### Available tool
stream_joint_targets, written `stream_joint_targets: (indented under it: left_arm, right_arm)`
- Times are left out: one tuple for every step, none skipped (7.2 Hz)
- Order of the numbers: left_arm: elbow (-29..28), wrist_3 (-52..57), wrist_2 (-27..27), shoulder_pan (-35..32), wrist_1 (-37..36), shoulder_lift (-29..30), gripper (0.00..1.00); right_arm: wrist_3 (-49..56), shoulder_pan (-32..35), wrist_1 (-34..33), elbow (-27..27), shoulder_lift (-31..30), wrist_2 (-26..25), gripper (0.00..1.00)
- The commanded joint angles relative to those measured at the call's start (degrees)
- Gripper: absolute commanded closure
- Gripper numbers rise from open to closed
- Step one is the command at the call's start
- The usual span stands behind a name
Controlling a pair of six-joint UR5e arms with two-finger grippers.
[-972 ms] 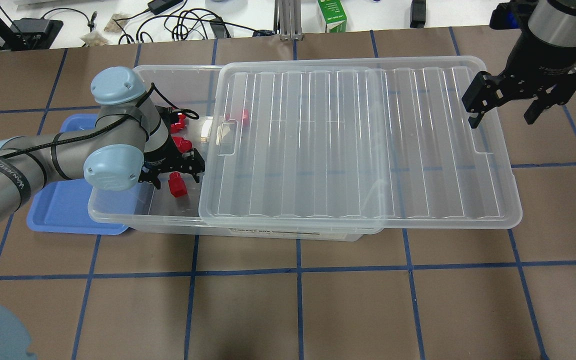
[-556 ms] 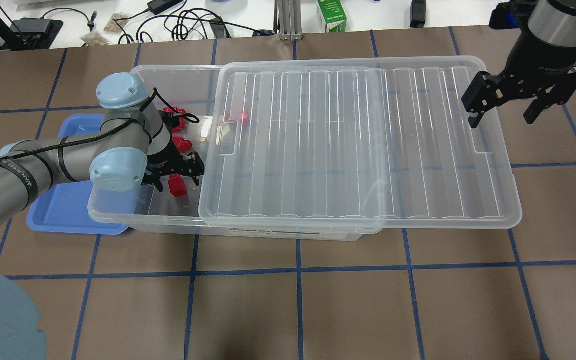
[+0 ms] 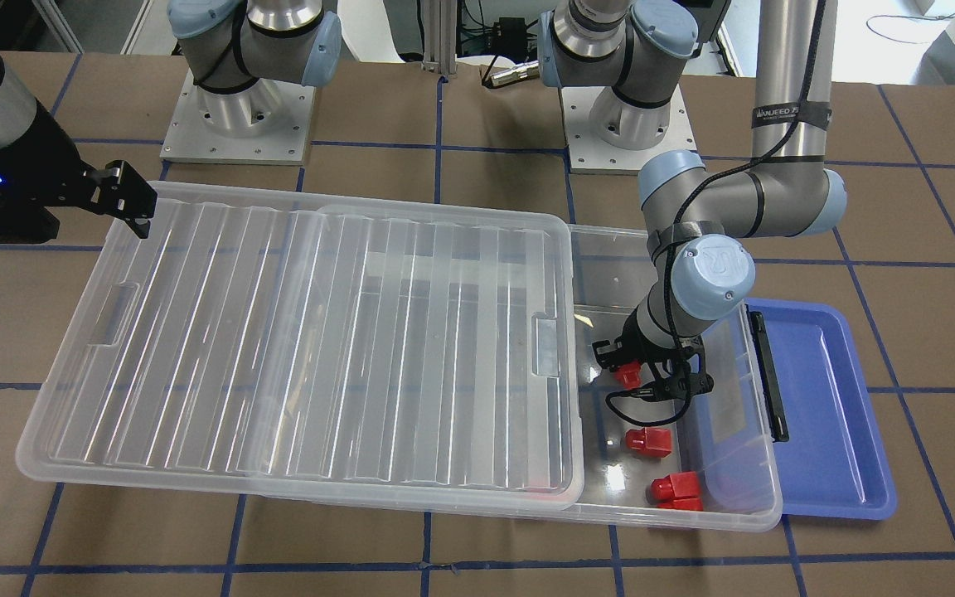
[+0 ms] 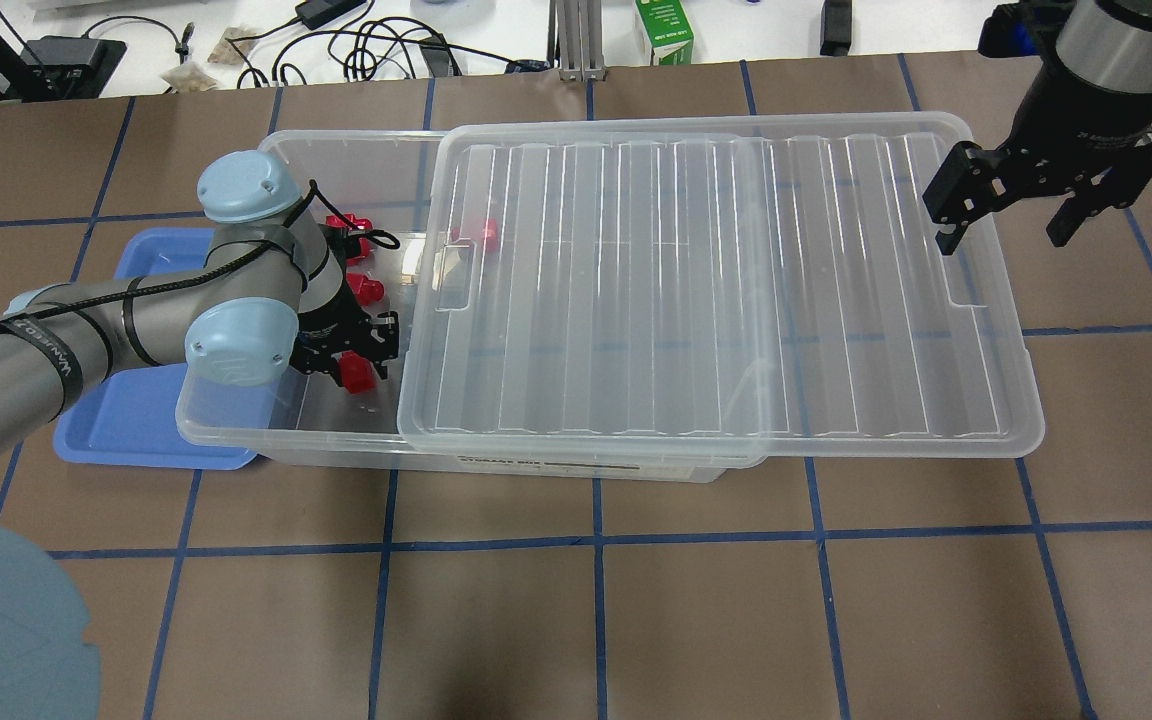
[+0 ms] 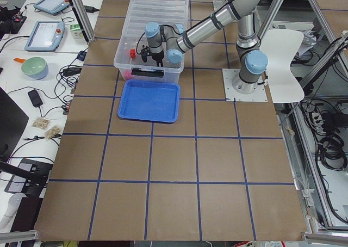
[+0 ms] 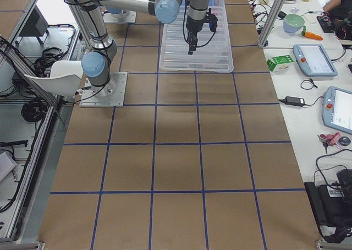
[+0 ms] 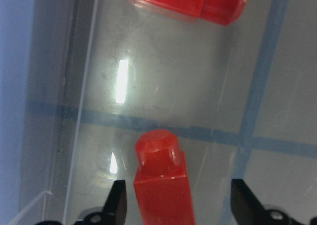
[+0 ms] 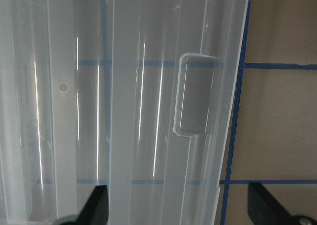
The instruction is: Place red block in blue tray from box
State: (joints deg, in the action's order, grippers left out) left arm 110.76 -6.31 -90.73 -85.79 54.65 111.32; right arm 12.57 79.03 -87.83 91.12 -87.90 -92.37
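Lowering since a second ago, the left gripper (image 4: pixel 350 354) now sits deeper in the uncovered end of the box (image 4: pixel 236 428), well in from the table's left edge. It partly covers the red block (image 4: pixel 358 374), which lay plainly in front of it before. The right gripper (image 4: pixel 1004 232), fingers spread, hangs unchanged over the right end of the lid (image 4: pixel 696 290). The left wrist view shows what the overhead hides: the left gripper's fingers stand apart on either side of the block, neither touching it, and it lies on the box floor. The front-facing view shows two other red blocks (image 3: pixel 648 441) clearly. The blue tray (image 4: pixel 126 420) lies just beside the box's left end.
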Motion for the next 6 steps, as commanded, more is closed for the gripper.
stream_joint_targets:
  left_arm:
    - [-0.71, -0.28, -0.15, -0.42, 0.89, -1.53, 1.00]
    - [-1.07, -0.37, 0.11, -0.51, 1.85, -3.28, 1.00]
    - [-2.64, -0.37, 0.29, -0.60, 5.17, -4.69, 1.00]
    - [-6.13, -0.28, 0.29, -0.78, 11.73, -6.79, 1.00]
    - [-10.60, -0.28, 0.29, -1.04, 19.02, -8.82, 1.00]
    - [-15.26, -0.02, 0.03, -1.04, 25.35, -10.31, 1.00]
  right_arm:
    - [0.00, -0.01, -0.15, 0.02, 0.00, 0.00, 0.00]
    - [-0.09, -0.01, 0.11, 0.03, -0.08, 0.00, 0.00]
    - [-0.09, 0.07, -0.06, 0.03, -0.17, 0.26, 0.00]
    - [0.00, -0.01, -0.06, -0.06, -0.26, 0.09, 0.00]
    - [0.09, -0.01, -0.06, -0.06, -0.17, 0.09, 0.00]
    - [0.09, -0.01, -0.23, -0.06, -0.17, 0.09, 0.00]
